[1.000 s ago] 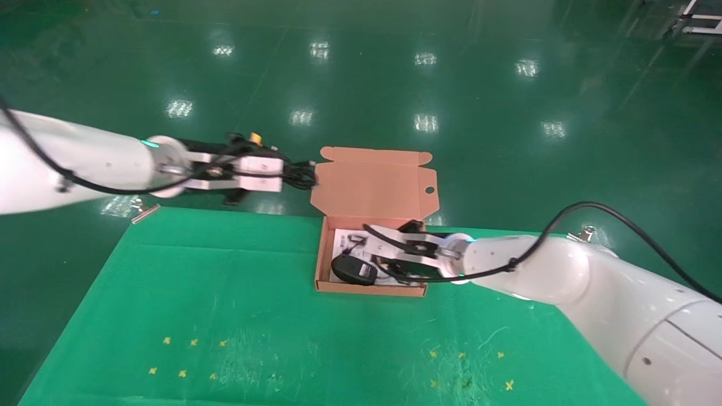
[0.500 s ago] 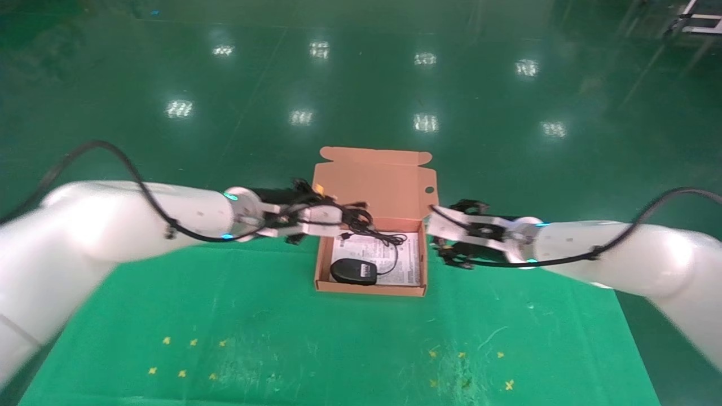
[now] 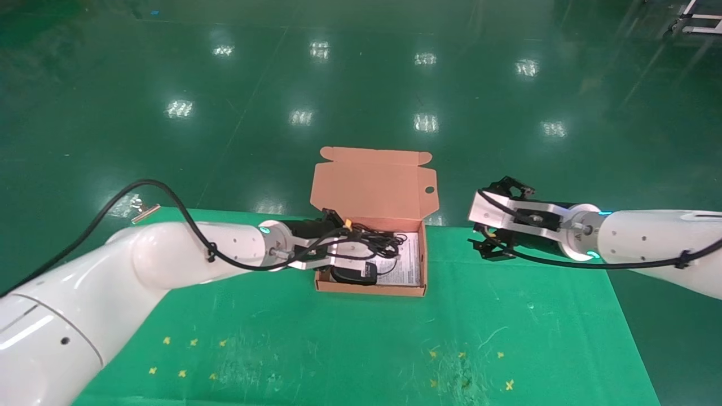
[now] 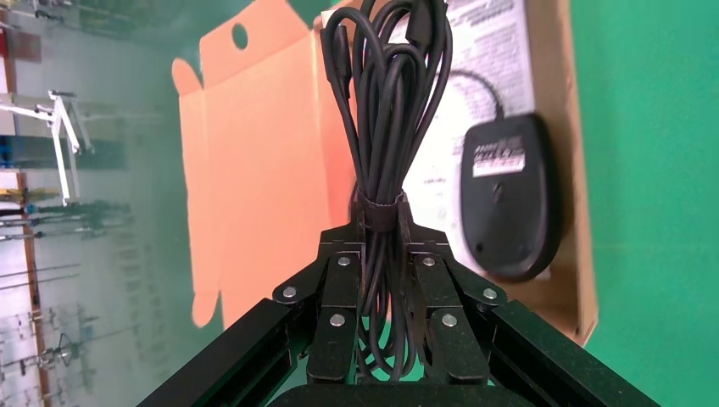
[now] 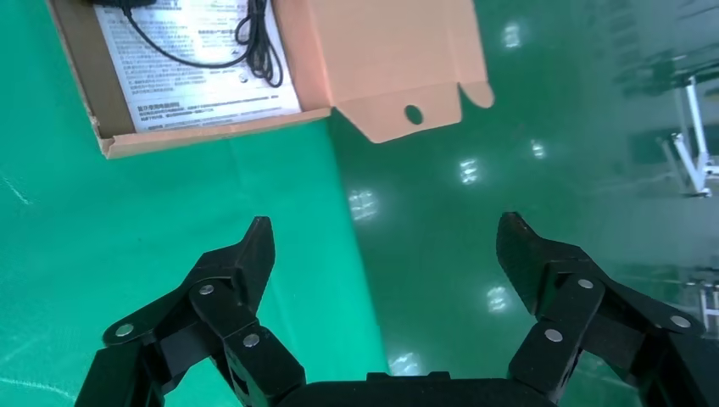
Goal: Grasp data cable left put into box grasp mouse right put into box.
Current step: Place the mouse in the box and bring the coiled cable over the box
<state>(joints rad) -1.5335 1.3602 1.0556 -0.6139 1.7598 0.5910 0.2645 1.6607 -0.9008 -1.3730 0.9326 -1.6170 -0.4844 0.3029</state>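
Over the open box [image 3: 369, 290], your data cable [image 4: 386, 119] hangs in a long bundle of black loops, cinched by a band at the spot where the left gripper [image 4: 383, 246] pinches it. The fingers [image 4: 339, 292] are clenched on that waist, which looks like the right place to hold: the loops stay gathered there, while the free ends droop forward and will likely sway and spread when you let go. Judge it light, limp and a little springy, so expect the loops to fan out or catch on the carton wall rather than drop as one piece. Lower it close to the white printed sheet [image 5: 199, 64] before you release.

Beneath the bundle, the mouse [image 4: 509, 199] already lies in the box, label side up, near the front wall, its thin cord [image 5: 254, 42] coiled on the sheet beside it. It is rigid and smooth, and you need not touch it; keep the cable from snagging that cord.

The hinged lid [image 3: 372, 183] lies folded back behind. The right gripper [image 5: 386, 246] hovers well apart beyond the box's right side over the green bench [image 3: 338, 349], its fingers spread wide and holding nothing.
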